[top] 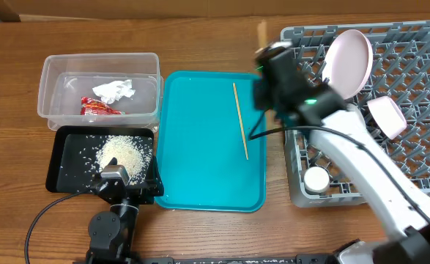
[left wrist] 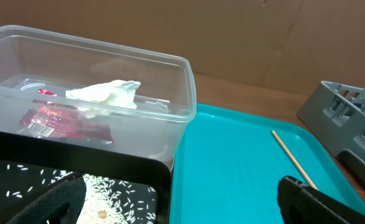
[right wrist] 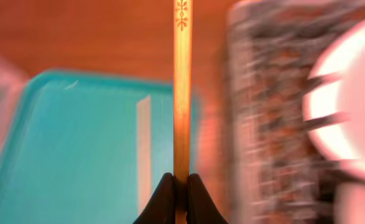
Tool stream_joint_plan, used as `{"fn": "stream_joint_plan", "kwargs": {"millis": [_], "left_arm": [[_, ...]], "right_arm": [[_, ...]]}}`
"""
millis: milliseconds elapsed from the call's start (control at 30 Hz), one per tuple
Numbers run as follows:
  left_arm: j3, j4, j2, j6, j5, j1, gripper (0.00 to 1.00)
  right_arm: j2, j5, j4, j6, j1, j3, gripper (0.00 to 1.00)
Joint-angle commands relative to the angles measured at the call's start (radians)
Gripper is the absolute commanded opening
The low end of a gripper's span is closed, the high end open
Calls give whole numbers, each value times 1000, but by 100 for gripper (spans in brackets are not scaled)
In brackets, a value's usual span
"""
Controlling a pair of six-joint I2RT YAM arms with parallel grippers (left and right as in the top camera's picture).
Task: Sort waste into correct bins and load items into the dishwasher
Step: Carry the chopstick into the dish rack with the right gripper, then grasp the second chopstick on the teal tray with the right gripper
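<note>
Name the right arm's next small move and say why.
Probably shift the right gripper rightward over the rack and lower its chopstick in. The gripper is shut on the chopstick above the gap between the teal tray and the rack; the second chopstick lies on that tray.

A teal tray (top: 200,161) lies flat on the wooden table (top: 9,95).

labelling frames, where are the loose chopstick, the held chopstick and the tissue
loose chopstick (top: 240,121): overhead view, mid-shaft
held chopstick (right wrist: 182,93): right wrist view, mid-shaft
tissue (left wrist: 104,93): left wrist view, centre of the crumple
</note>
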Motion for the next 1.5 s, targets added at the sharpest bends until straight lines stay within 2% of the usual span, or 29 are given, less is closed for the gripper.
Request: {"fn": "stream_joint_plan", "kwargs": {"millis": [0,233,400,600,667,767,833,867,967,1100,1167,1267,1333,1467], "left_arm": [[-3,1,-11,15,4,11,100],[-3,1,-11,15,4,11,100],[-3,1,-11,15,4,11,100],[-3,1,-11,15,4,11,100],[-3,1,-11,15,4,11,100],[-3,1,-11,15,4,11,100],[-3,1,-11,15,4,11,100],[-3,1,-11,15,4,11,100],[-3,1,-11,15,4,11,100],[-3,1,-11,15,4,11,100],[-3,1,-11,15,4,11,100],[-3,1,-11,15,4,11,100],[-3,1,-11,15,4,11,100],[-3,1,-11,15,4,11,100]], "right_arm": [[24,122,12,-146,-114,1,4],[127,35,119,-249,-272,-3,4],[190,36,146,-280,-310,-3,4],[233,97,95,-332,-310,-3,5],[226,95,74,-331,-301,0,24],[179,61,11,-278,-225,6,36],[153,-25,-16,-253,-148,6,50],[151,-84,-25,-209,-96,5,51],[164,-212,-7,-157,3,-12,51],[236,-219,98,-90,93,-66,51],[288,-158,140,-89,107,-86,51],[364,1,178,-3,92,-90,51],[405,-31,200,-4,74,-90,50],[467,-174,197,-4,64,-90,37]]}}
